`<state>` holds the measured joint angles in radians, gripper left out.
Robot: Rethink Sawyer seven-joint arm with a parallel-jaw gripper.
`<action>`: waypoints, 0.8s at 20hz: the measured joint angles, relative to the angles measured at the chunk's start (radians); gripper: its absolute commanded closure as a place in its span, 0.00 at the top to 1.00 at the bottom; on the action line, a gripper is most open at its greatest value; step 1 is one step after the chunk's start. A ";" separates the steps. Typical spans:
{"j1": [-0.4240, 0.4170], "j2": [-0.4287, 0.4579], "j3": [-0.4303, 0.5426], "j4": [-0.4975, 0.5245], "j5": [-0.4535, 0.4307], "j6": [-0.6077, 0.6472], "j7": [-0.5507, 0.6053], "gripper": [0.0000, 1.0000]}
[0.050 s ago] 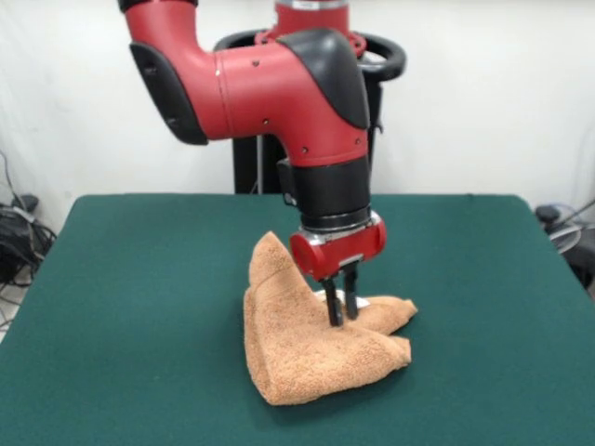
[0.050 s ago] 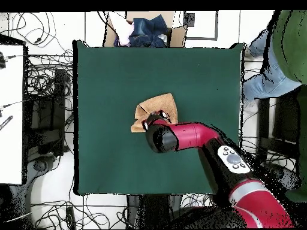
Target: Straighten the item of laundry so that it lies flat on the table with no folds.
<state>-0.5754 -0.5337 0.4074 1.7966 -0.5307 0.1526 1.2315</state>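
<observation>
The item of laundry [image 1: 311, 348], an orange-tan terry towel, lies crumpled and folded over itself near the middle of the green table [image 1: 139, 307]. One corner points toward the far side and thick folds are stacked at the front. My gripper [image 1: 342, 318] comes down at a slant onto the towel's right part, its two black fingers close together and pinching a fold beside a small white tag [image 1: 358, 299]. In the overhead view the towel [image 2: 159, 108] shows as a folded tan shape, and the arm's wrist [image 2: 160, 136] covers its near edge and hides the gripper.
A person in a green top and jeans [image 2: 280, 57] stands past one corner of the table [image 2: 108, 72]. A box with dark cloth [image 2: 147, 29] sits beyond the far edge. Cables and equipment [image 2: 42, 114] lie on the floor around the table.
</observation>
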 measured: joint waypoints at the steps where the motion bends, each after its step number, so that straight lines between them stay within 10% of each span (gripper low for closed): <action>1: 0.001 -0.001 0.000 0.000 0.001 0.000 0.000 1.00; 16: 0.023 -0.004 -0.011 0.009 0.030 0.000 0.000 1.00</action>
<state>-0.5524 -0.5378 0.3960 1.8053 -0.5002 0.1526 1.2315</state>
